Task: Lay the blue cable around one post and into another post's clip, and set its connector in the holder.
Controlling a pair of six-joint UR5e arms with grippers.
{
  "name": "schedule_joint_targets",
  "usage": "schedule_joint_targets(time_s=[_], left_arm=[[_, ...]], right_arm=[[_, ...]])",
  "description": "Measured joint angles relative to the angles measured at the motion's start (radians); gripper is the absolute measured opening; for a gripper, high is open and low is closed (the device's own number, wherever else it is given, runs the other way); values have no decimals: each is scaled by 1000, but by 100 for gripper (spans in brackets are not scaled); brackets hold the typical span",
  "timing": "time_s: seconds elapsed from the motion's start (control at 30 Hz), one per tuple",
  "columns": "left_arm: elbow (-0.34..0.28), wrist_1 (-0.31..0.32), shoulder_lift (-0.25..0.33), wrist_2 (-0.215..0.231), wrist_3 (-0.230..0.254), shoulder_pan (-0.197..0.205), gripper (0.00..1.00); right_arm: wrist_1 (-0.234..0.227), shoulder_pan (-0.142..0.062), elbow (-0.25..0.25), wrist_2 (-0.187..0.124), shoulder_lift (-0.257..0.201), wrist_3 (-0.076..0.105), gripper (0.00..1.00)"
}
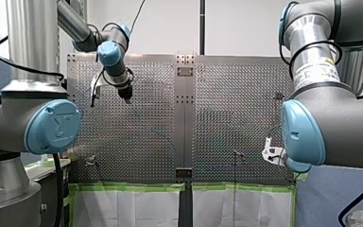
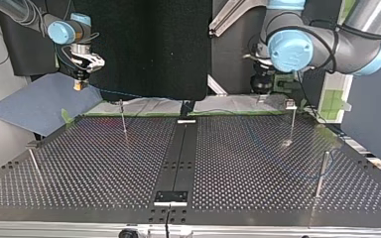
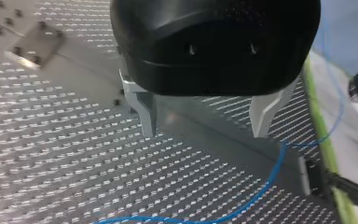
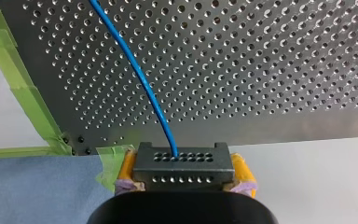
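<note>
My right gripper (image 4: pixel 184 171) is shut, its yellow pads (image 4: pixel 127 170) clamping the black connector (image 4: pixel 182 161). The blue cable (image 4: pixel 135 70) runs from the connector out over the perforated table. In the top view my right gripper (image 2: pixel 80 86) hangs above the blue mat, off the table's far left corner, and the cable (image 2: pixel 110 91) trails from it toward the table. My left gripper (image 3: pixel 205 133) is open with nothing between its metal fingers (image 3: pixel 147 114), a stretch of cable (image 3: pixel 270 177) lying on the table under it. It hovers at the top view's far right (image 2: pixel 263 88) and the front view's upper left (image 1: pixel 126 96).
Thin posts stand on the table (image 2: pixel 104 163): one near the far left (image 2: pixel 123 116), one at the far right (image 2: pixel 292 121), one at the near right (image 2: pixel 322 171) and a leaning one at the near left (image 2: pixel 33 162). A black plate (image 2: pixel 170 197) sits on the centre strip.
</note>
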Motion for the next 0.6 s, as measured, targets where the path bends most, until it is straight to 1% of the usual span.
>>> schedule_joint_targets(time_s=[0.17,0.43,0.6], left_arm=[[-5,39,-39,1,-5,-38,100],[-5,111,-111,37,-46,-110,100],[6,155,-155,50,-54,-155,100]], right_arm=[[0,1,0,0,0,-1,0],[0,8,0,0,0,-9,0],[0,13,0,1,0,-10,0]])
